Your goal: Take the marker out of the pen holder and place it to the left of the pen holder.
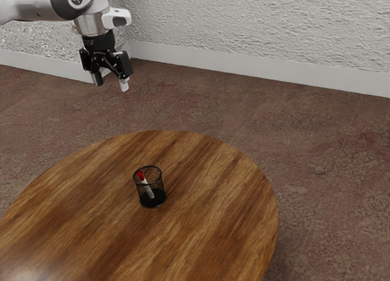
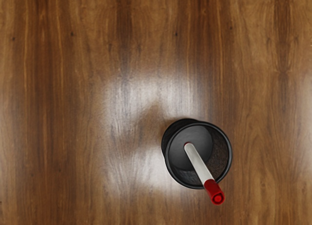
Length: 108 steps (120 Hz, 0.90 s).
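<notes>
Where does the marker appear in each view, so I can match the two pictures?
Exterior view: the marker is below the picture's middle, toward the exterior view's left, leaning inside the mesh.
Wrist view: its white body slants across the holder's opening, with the red cap overlapping the rim.
Shared landmark: the round black pen holder.

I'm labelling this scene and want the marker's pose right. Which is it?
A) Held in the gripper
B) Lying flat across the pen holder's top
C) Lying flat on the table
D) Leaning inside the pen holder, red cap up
D: the marker slants up from inside the pen holder, its red cap uppermost at the rim.
</notes>
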Available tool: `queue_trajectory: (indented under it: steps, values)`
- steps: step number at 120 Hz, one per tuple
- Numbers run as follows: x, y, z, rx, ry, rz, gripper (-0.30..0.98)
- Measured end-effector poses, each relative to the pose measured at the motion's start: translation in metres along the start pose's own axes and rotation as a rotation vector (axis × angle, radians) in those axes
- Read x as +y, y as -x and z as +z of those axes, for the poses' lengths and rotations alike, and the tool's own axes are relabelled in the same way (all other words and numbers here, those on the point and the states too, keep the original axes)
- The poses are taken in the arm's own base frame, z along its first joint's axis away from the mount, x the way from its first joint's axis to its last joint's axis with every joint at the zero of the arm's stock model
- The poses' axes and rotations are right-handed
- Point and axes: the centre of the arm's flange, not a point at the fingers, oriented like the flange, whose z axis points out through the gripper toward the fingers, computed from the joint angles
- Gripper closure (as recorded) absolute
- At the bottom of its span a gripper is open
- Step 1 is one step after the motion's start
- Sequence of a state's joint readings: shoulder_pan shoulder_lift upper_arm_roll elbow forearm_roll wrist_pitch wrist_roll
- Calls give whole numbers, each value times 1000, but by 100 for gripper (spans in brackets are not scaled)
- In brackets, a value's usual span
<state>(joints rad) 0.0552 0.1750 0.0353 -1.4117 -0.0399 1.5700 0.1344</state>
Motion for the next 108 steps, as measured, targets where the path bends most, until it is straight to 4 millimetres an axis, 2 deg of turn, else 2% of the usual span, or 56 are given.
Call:
queue_trajectory:
  steps: [25, 33, 37, 43, 57, 66, 72, 90, 99, 108]
  values:
    - [-1, 1, -3, 5, 2, 13, 0]
    - [-1, 0, 4, -9, 5, 16, 0]
    - [-1, -2, 13, -23, 7, 23, 0]
    - [3, -2, 39, -53, 13, 50, 0]
    - [44, 7, 100, -63, 9, 200, 0]
    - [54, 13, 136, -32, -2, 299, 0]
    - [53, 13, 146, 5, -12, 360, 0]
    - [49, 12, 162, 29, -14, 514, 0]
    - [63, 26, 169, 23, -16, 614, 0]
    - [84, 38, 187, 5, -14, 719, 0]
